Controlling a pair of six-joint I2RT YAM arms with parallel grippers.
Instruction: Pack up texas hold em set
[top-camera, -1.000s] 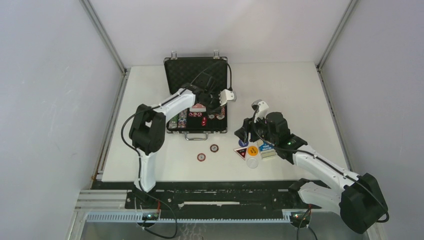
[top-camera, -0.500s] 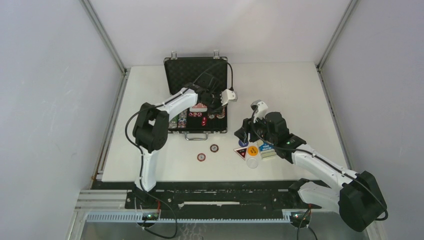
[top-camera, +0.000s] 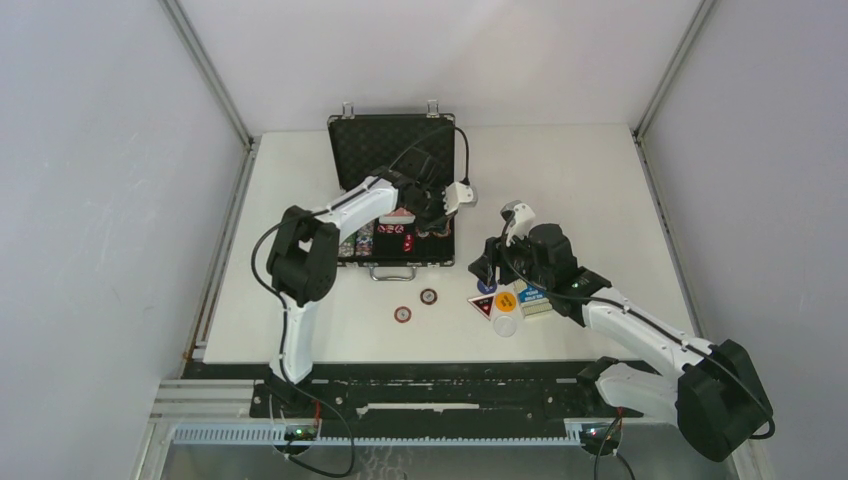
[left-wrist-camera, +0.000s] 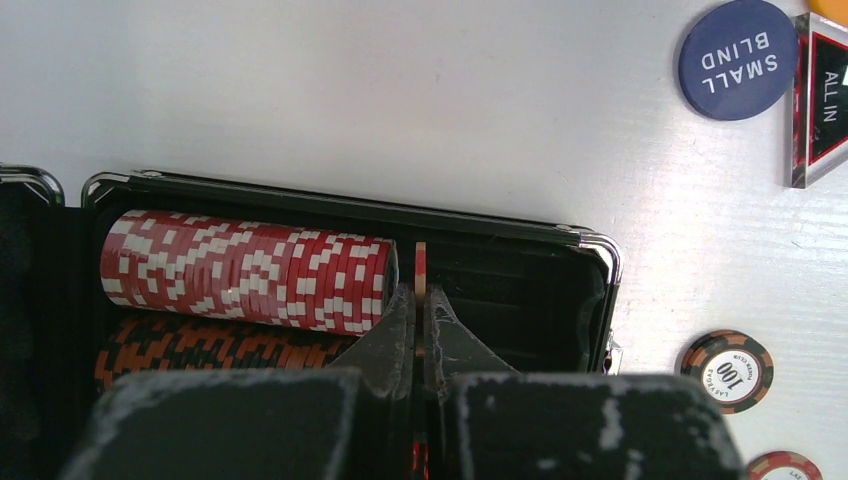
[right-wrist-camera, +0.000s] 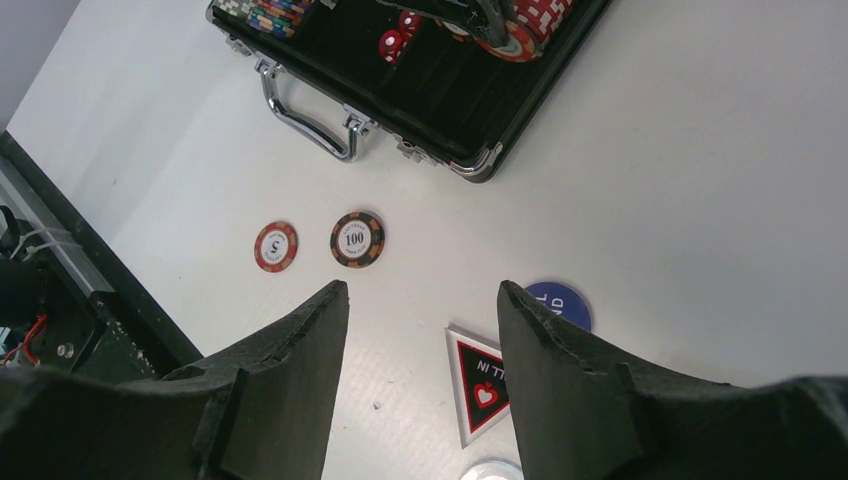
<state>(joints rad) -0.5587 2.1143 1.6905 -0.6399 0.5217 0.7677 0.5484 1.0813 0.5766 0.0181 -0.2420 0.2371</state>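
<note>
Step in hand: a single chip is being slotted into the case, at the free end of the red-white stack.
L claw: pinched narrow on that chip, which is held edge-on and upright, just beside the stack's last chip.
R claw: spread wide, nothing held; hung above the tabletop near the SMALL BLIND btn and ALL IN plaque.
Set, location: the case is laid open at far-centre of the tabletop, lid back. The red-white stack, an orange-black stack and red dice are seen inside. Left outside, near the handle: a 100 chip and a red chip; the btns are grouped to their right.
How to do it well (judgement): the chip is best kept vertical and parallel w/ the stack faces, lowered straight into the groove, and pressed flush before release. The claw should be opened only slightly, so neighbours are not tipped.
Risk: if tilted, the chip may be laid flat in the groove and later ones blocked.
Vs. earlier frames: the L elbow is seen swung a little toward the case, w/ the wrist nudged slightly. The R arm, loose chips and btns are found unchanged.
</note>
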